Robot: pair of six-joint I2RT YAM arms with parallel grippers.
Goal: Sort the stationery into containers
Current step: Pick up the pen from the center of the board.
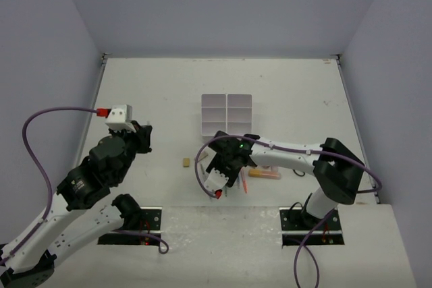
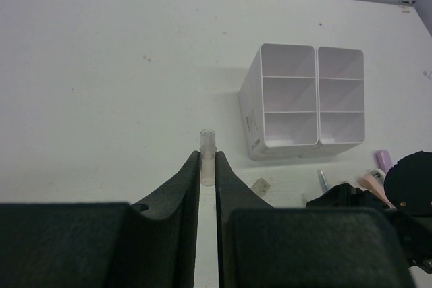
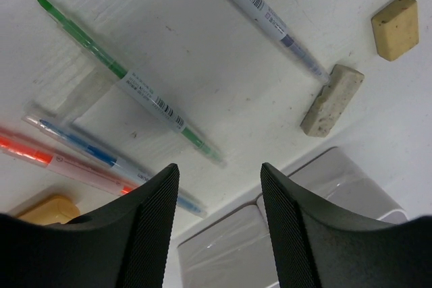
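The white six-compartment organizer (image 1: 226, 112) stands mid-table; all its compartments look empty in the left wrist view (image 2: 304, 99). My left gripper (image 1: 142, 134) is off to its left, raised, and shut on a thin pale pen (image 2: 207, 141) that sticks out past the fingertips. My right gripper (image 3: 219, 170) is open and empty. It hovers low over loose pens just in front of the organizer (image 1: 233, 156): a green pen (image 3: 128, 79), a blue pen (image 3: 88, 150), an orange pen (image 3: 40, 156) and a grey pen (image 3: 263, 11). A tan eraser (image 3: 395, 28) and a greyish eraser (image 3: 332, 100) lie beside them.
A small tan eraser (image 1: 184, 162) lies left of the right gripper. An orange marker (image 1: 264, 174) lies under the right forearm. The end of the orange marker (image 3: 47, 208) shows at the left finger. Glossy white plastic (image 3: 337, 187) shows between the right fingers. Walls enclose the table.
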